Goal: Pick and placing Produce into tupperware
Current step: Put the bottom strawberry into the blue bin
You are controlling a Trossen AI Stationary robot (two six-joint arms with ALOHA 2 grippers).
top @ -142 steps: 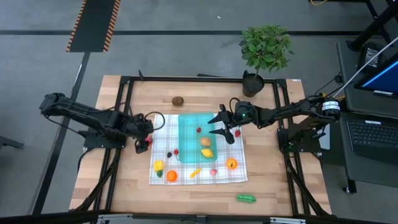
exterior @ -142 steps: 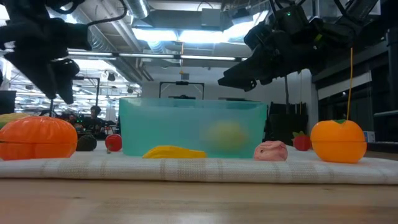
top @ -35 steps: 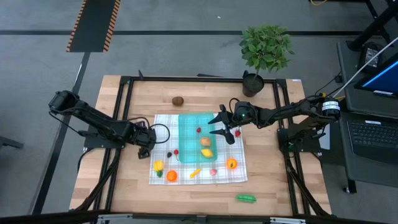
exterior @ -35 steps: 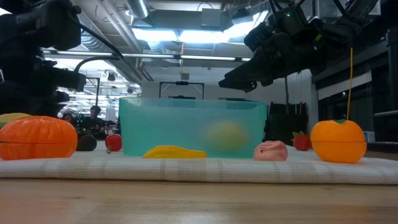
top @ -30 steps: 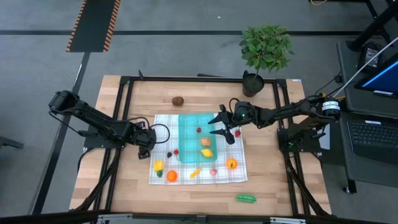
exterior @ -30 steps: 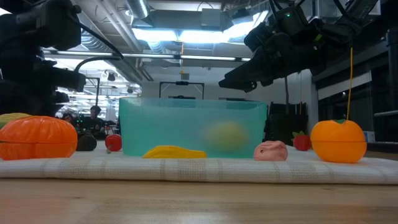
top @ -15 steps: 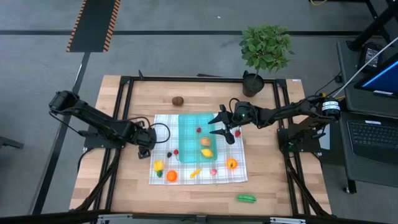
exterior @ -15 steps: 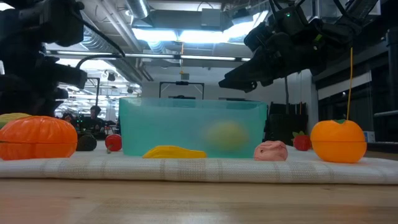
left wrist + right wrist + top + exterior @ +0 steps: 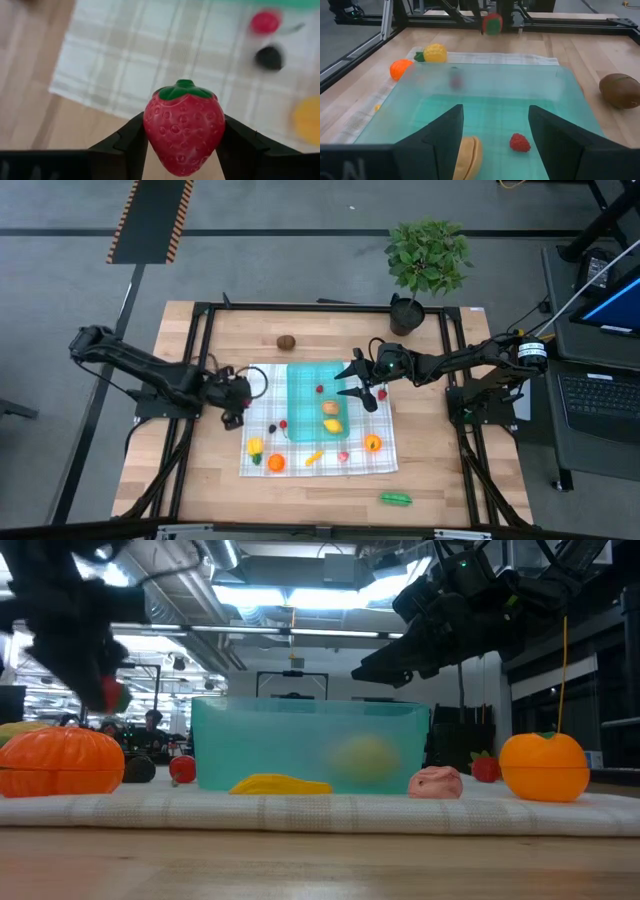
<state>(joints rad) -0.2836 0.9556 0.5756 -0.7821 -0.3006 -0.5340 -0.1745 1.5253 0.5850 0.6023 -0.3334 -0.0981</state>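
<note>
Left tool (image 9: 182,145) risen gripping strawberry (image 9: 184,126), right tool (image 9: 492,137) wide, checked cloth (image 9: 262,385)

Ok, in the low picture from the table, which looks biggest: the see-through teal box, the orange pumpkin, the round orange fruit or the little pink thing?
1. Translucent teal plastic box.
2. Ribbed orange pumpkin, though it may simply sit nearer the camera.
3. Round orange fruit.
4. Small pink lumpy piece.

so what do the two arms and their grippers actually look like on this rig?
Both arms are dark, jointed links with black cables looping near the wrists. The right arm carries a white label band near its base and a small green light by the wrist. Left gripper and right gripper each have two black, flat, angular fingers.
</note>
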